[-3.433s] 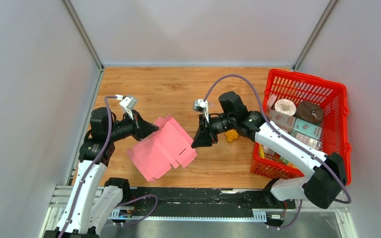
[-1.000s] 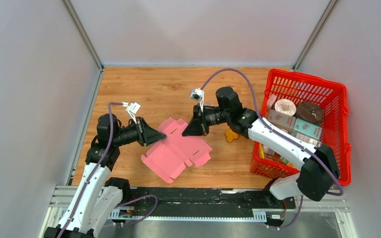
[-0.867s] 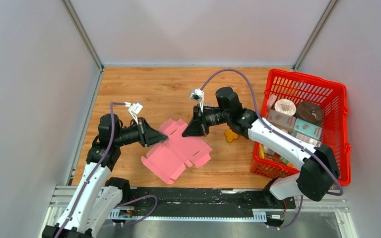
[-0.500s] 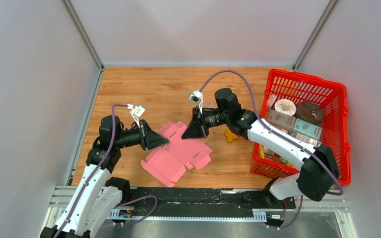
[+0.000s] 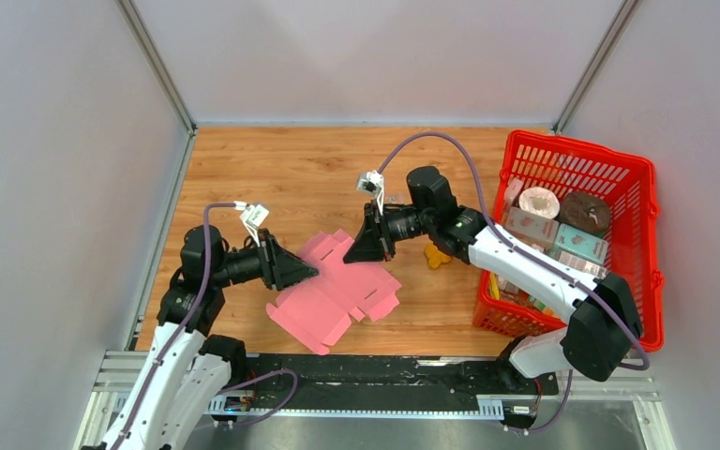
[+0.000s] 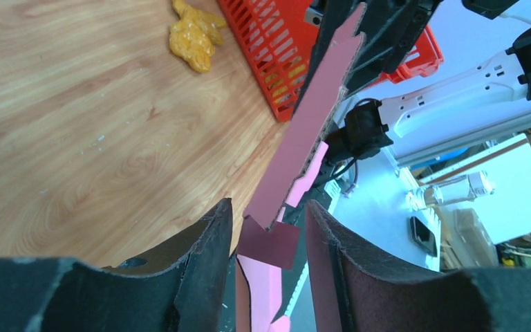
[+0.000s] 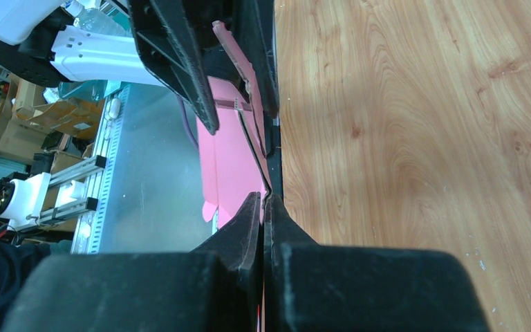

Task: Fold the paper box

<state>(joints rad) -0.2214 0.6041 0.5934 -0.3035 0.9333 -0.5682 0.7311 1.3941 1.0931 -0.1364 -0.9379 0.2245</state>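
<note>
The paper box [image 5: 337, 286] is a flat pink cut-out with flaps, held tilted well above the wooden table. My right gripper [image 5: 349, 251] is shut on its far edge; in the right wrist view the pink sheet [image 7: 228, 159] runs into the closed jaws of the right gripper [image 7: 263, 200]. My left gripper [image 5: 307, 270] is at the sheet's left edge and open. In the left wrist view the paper box [image 6: 304, 138] stands edge-on between the spread jaws of the left gripper [image 6: 268, 232], with a gap on both sides.
A red mesh basket [image 5: 642, 202] with several printed cartons stands at the right; its wall [image 6: 269, 48] also shows in the left wrist view. A small yellow object [image 5: 438, 257] lies on the table between the right arm and the basket.
My left gripper has opened and let go of the sheet's left edge, after sliding a little along it. The right gripper has kept its hold and barely moved.
</note>
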